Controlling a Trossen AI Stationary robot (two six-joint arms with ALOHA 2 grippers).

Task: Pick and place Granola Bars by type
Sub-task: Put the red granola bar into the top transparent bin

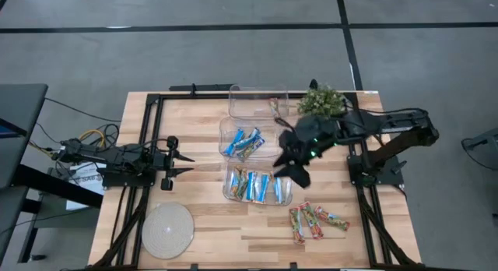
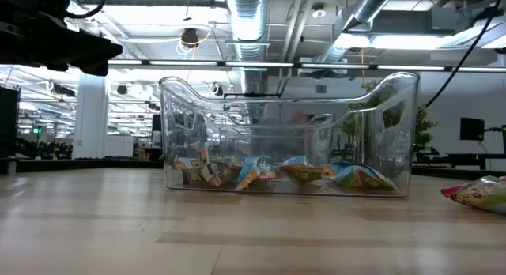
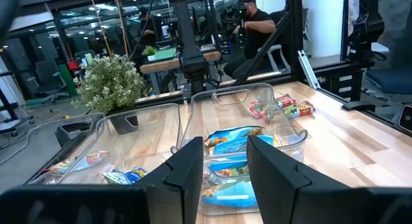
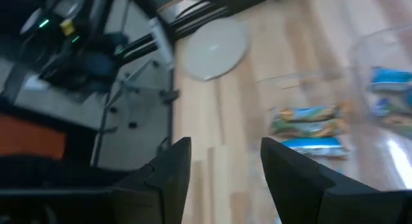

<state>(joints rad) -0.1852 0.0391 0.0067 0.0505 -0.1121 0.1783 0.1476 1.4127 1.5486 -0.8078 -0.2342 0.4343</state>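
The right hand hangs open and empty beside the bins. The left hand waits open near the table edge. Three bars lie loose.

We see a grey floor crossed by dark lines around the wooden table. Beyond, we see ceiling ducts, lights and a seated person.

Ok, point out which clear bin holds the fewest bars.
The far bin, beside the potted plant: only one bar shows in it, while the middle bin and near bin each hold several.
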